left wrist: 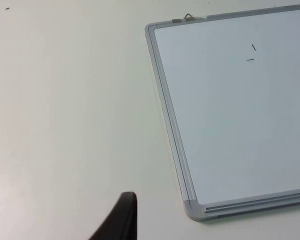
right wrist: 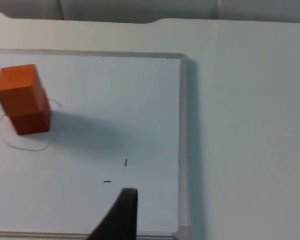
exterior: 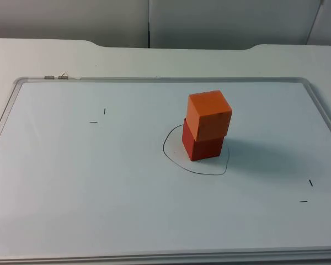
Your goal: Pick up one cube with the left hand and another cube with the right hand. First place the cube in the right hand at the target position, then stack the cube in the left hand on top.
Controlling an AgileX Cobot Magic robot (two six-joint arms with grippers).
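Two cubes are sitting stacked on the whiteboard (exterior: 71,193) in the top view: the orange cube (exterior: 209,115) is resting on the red cube (exterior: 202,144), inside the hand-drawn outline (exterior: 176,161) that marks the target. Orange one is twisted a little against the red one and is overhanging slightly toward the right, but it is sitting flat, touching all along. Small pen ticks are lying far-left (exterior: 98,116) and near-right (exterior: 307,191) on the board. Stack looks done, so the step in hand is, by my judgement, pulling both arms clear and parking them. Doing it well means keeping both grippers well apart from the stack and not bumping the board frame, since any board jolt could be tipping the offset top cube.

Left wrist view: left gripper fingertip (left wrist: 121,220) is hanging over bare table (left wrist: 65,110), just off the whiteboard's corner (left wrist: 195,210), holding nothing visible. Whether its jaws are apart or together, cannot tell. Left arm is waiting out here, far from the cubes.

Right wrist view: right gripper fingertip (right wrist: 121,216) is hovering over the board's near-right area, close to the two ticks (right wrist: 116,172). Orange cube (right wrist: 19,90) on red cube (right wrist: 32,121) is standing well apart from it. Nothing is held as far as visible; jaw spacing, cannot tell. Any retreat should be going away from the stack, not across it.
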